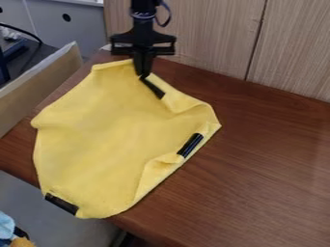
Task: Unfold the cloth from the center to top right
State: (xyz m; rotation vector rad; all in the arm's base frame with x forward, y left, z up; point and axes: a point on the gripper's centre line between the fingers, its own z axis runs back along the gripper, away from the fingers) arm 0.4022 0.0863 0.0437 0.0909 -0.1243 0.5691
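The black gripper [143, 73] hangs down at the top, left of centre, with its fingers together on the upper edge of the yellow cloth [103, 130]. The cloth lies mostly spread over the left part of the table. Its right side has folds and a turned-over edge. One black strip [153, 88] on the cloth is just below the fingertips, another black strip [191, 145] lies by the right edge, and a third black strip [61, 204] is at the lower left corner.
The brown wooden table [264, 159] extends right of the cloth. Wood-grain panels [199, 34] stand behind it. A light board [38, 87] runs along the upper left. The cloth's lower left part reaches the table's front edge. Coloured items [9, 231] show at the bottom left.
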